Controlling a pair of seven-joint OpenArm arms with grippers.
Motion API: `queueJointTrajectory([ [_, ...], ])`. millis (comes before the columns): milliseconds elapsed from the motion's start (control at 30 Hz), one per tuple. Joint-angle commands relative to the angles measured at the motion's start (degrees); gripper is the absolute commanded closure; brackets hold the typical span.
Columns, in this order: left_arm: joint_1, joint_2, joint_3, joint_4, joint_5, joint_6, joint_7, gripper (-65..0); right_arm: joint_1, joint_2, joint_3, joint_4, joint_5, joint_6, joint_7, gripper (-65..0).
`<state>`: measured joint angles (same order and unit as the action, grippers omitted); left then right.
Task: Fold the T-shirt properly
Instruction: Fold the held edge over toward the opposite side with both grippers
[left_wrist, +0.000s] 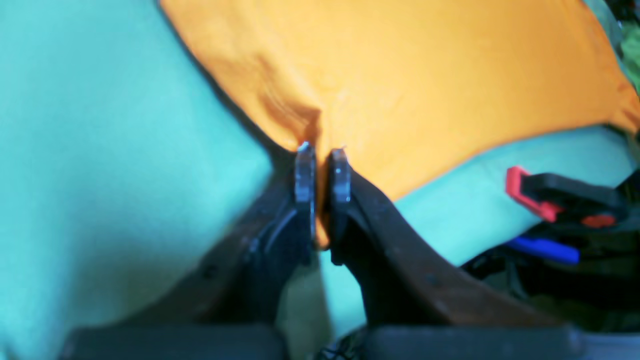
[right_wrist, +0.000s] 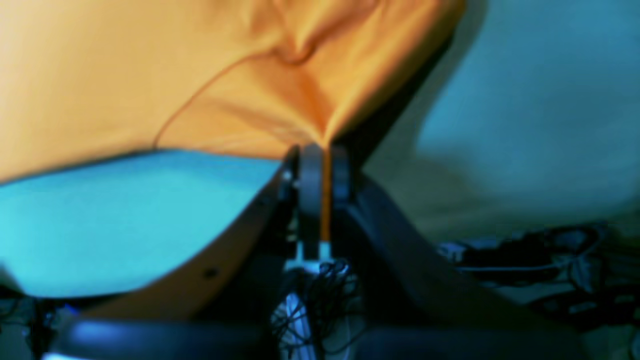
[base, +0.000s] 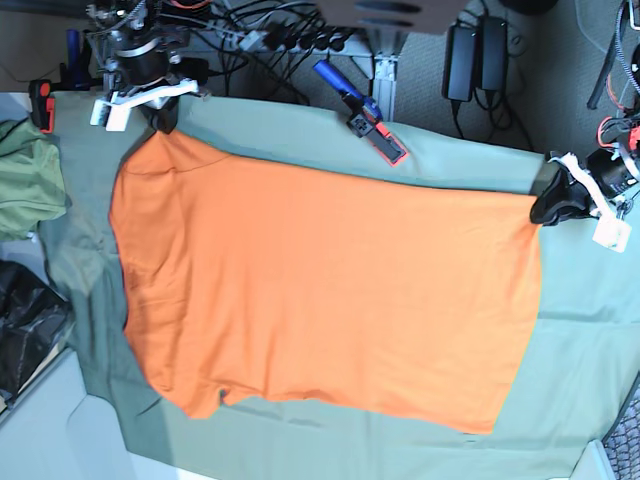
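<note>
The orange T-shirt (base: 320, 280) is spread out with its far edge lifted off the sage-green table cloth (base: 580, 330). My right gripper (base: 165, 125) stands at the shirt's far left corner, my left gripper (base: 542, 207) at its far right corner. In the left wrist view the left gripper (left_wrist: 322, 165) is shut on a pinched edge of the T-shirt (left_wrist: 425, 75), which creases towards the fingers (left_wrist: 305, 172). In the right wrist view the right gripper (right_wrist: 325, 170) is shut on a fold of the T-shirt (right_wrist: 100, 75), and a strip of orange shows between its fingers (right_wrist: 311, 175).
A blue and red clamp (base: 365, 115) holds the table cloth at the far edge, with a red and black clamp (left_wrist: 550, 200) near the right gripper. A green cloth pile (base: 25, 180) and a black bag (base: 25, 320) lie at the left. Cables (base: 270, 40) run behind the table.
</note>
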<state>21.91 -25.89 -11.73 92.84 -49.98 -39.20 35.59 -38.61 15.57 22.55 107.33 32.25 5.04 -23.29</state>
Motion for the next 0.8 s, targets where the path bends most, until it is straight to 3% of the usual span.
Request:
queueJointTrajectory([
  [0, -0.11, -0.94, -0.48, 2.27, -1.33, -0.8, -1.05, 0.0, -0.44, 0.79, 1.27, 1.66, 0.35, 4.15, 1.36, 0.0],
  [200, -0.74, -0.87, -0.46, 4.61, -1.11, -0.8, -2.6, 0.0, 1.84, 0.83, 3.1, 5.16, -0.79, 4.35, 1.31, 0.0],
  [467, -5.55, -0.81, -0.26, 3.45, 4.85, -0.8, -5.53, 0.0, 12.63, 1.53, 3.06, 3.96, -2.29, 7.28, 0.26, 0.0],
  [633, -11.85, -0.76, 1.88, -2.82, 5.22, -0.8, -6.88, 0.0, 20.2, 5.46, 1.11, -0.83, -3.41, 8.52, 0.31, 0.0],
  [767, -18.01, -0.76, 5.75, -9.73, 9.29, -0.8, -9.46, 0.0, 26.53, 9.9, -3.19, -7.91, -4.0, 8.72, 0.35, 0.0],
])
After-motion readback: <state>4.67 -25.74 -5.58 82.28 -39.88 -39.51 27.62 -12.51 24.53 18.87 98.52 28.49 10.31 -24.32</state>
